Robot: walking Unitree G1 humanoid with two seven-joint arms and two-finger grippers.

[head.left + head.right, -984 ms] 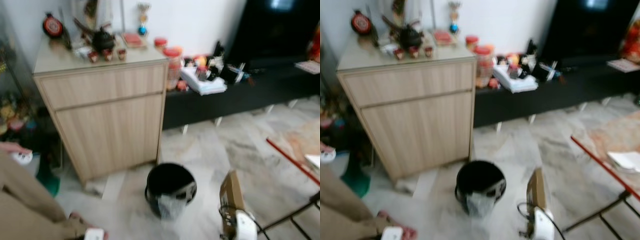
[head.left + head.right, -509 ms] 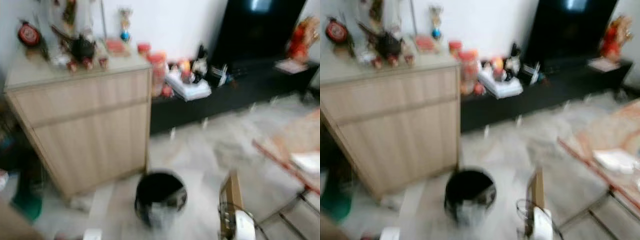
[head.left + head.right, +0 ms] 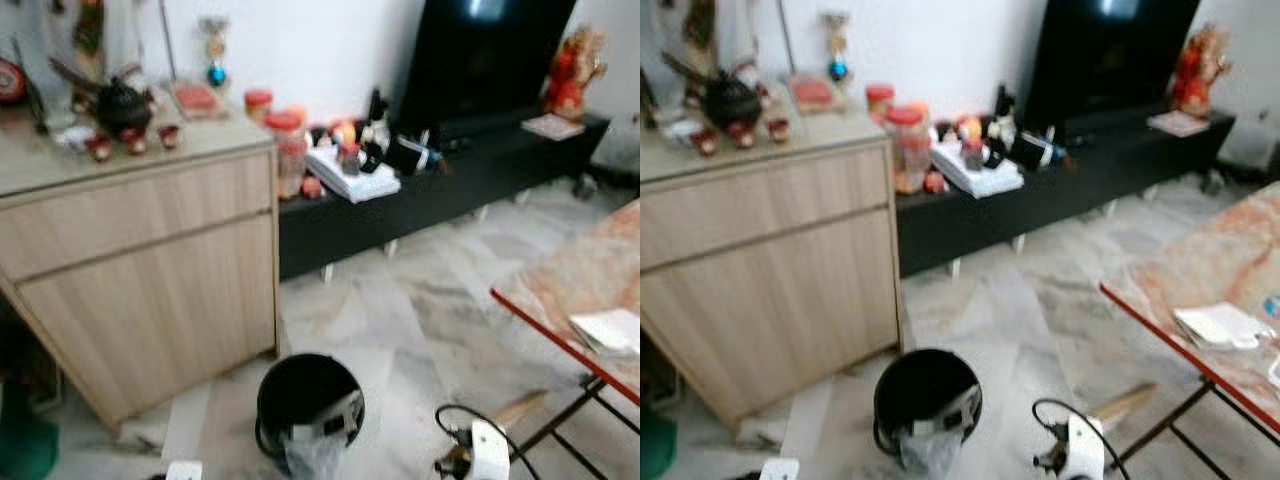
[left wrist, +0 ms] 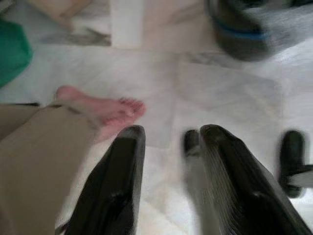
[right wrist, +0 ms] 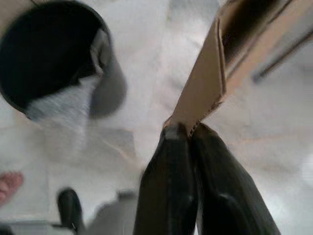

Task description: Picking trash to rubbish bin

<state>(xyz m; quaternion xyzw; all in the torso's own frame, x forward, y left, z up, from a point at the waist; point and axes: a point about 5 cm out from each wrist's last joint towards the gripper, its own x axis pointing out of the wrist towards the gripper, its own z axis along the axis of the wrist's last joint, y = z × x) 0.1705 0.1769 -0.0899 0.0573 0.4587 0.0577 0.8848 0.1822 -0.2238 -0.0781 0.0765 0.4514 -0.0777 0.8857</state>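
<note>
Cardboard [image 5: 210,73] clamped tight in right gripper [image 5: 190,131], near the bin [image 3: 308,400] but not dropped in yet; left gripper [image 4: 168,142] hanging apart, empty.

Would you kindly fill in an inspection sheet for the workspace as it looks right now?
Surface: pale marble floor.
Job's things: black rubbish bin with clear plastic waste hanging over its rim, standing by the wooden cabinet; cardboard piece pinched in the right hand.
Clutter: jars and papers on the low black TV bench; teapot and cups on the cabinet.
Hands: right hand shut on the cardboard; left hand open above the floor.
Cables: black cable looped at the right wrist.
Surroundings: a person's bare foot; red-edged table holding papers.
</note>
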